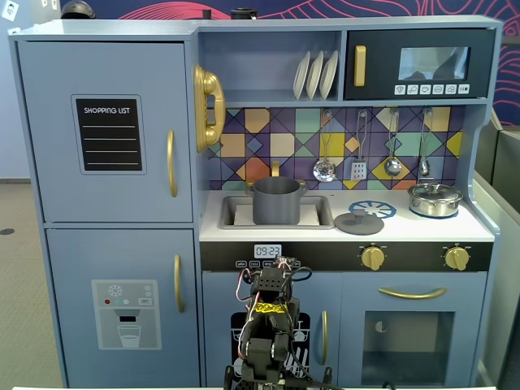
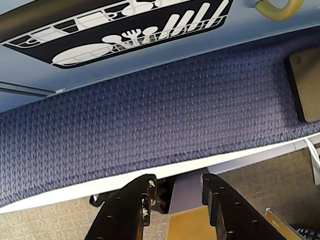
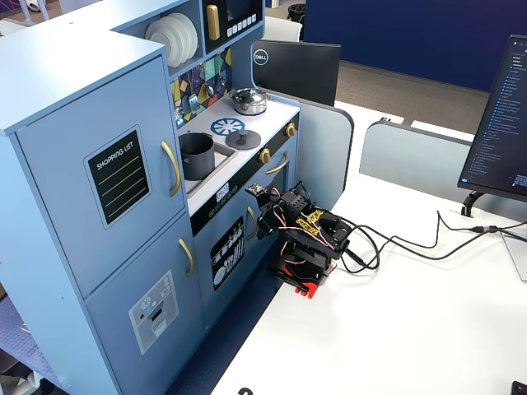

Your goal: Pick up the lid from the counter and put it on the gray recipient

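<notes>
One lid (image 1: 358,223) on counter | end effector (image 2: 176,192) well below, empty

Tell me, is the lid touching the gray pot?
Apart. In a fixed view the lid lies flat on the counter, right of the sink, with bare white counter between it and the gray pot.

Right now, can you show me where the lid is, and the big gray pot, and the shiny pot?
lid (image 1: 359,223): a fixed view, on its flat top beside the knob.
gray pot (image 1: 276,205): a fixed view, on its front wall.
shiny silver pot (image 1: 434,201): a fixed view, on its side wall.
</notes>
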